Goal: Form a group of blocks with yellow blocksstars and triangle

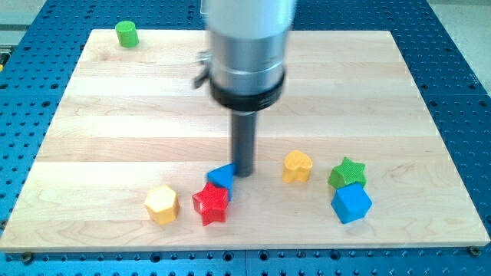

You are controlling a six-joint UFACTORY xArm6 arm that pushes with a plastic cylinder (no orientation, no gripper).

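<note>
My tip [244,173] touches the blue triangle [222,178] from its 2 o'clock, holding nothing; the red star [211,204] touches the triangle at 7 o'clock.

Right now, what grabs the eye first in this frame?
The big silver-and-white arm dominates the view's centre, its dark rod ending at my tip, right against the blue triangle block, which touches the red star block. Along the view's bottom a yellow hexagon block sits to the left, a yellow heart block to the right, then a green star block above a blue cube block. A green cylinder block sits alone top left.
</note>
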